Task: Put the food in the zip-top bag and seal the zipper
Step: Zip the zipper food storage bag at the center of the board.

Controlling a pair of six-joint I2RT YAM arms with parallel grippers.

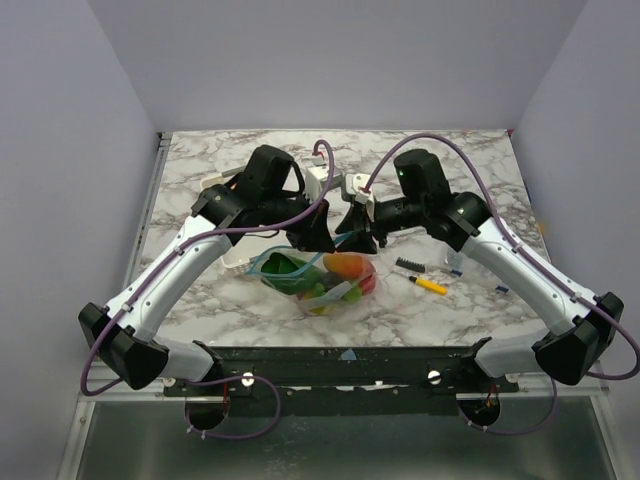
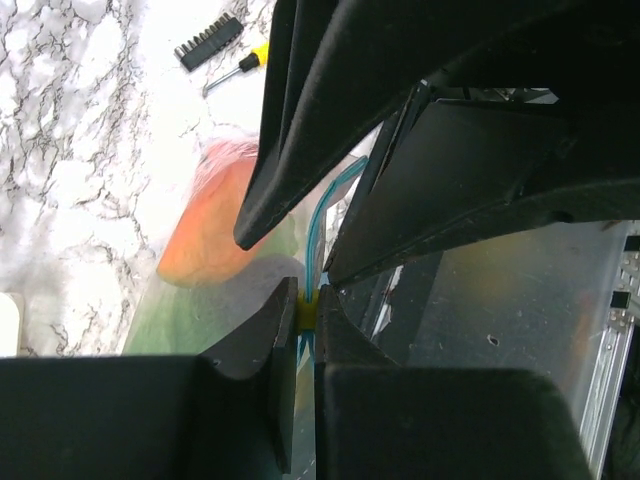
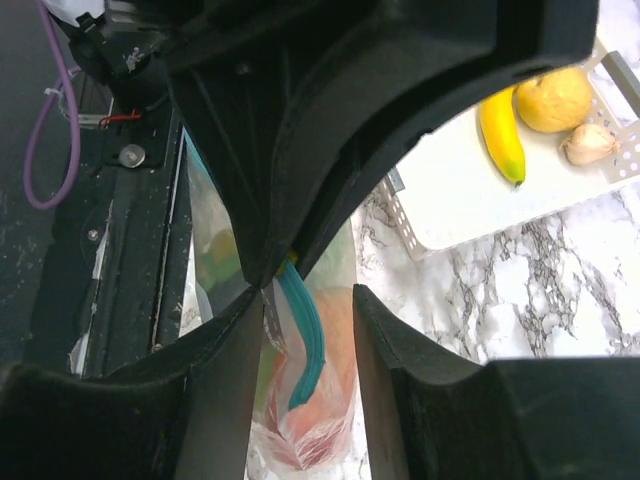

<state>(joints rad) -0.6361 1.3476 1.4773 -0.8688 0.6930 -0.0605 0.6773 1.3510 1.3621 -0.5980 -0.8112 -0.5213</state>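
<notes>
The zip-top bag (image 1: pixel 322 285) hangs above the marble table in front of both grippers, holding several pieces of food: an orange piece (image 1: pixel 345 265), green pieces (image 1: pixel 287 270) and something red. My left gripper (image 2: pixel 308 312) is shut on the teal zipper (image 2: pixel 318 230) at its yellow slider. My right gripper (image 3: pixel 308 295) is open, its fingers on either side of the zipper (image 3: pixel 308 350) just below the left gripper's tips. In the top view the left gripper (image 1: pixel 316 238) and the right gripper (image 1: pixel 358 238) meet tip to tip above the bag's mouth.
A white slatted basket (image 3: pixel 450 200) behind the bag holds a banana (image 3: pixel 500 130), a lemon (image 3: pixel 553 98) and a garlic bulb (image 3: pixel 585 145). A yellow-and-black screwdriver (image 1: pixel 430 285) and a black bit holder (image 1: pixel 410 265) lie right of the bag.
</notes>
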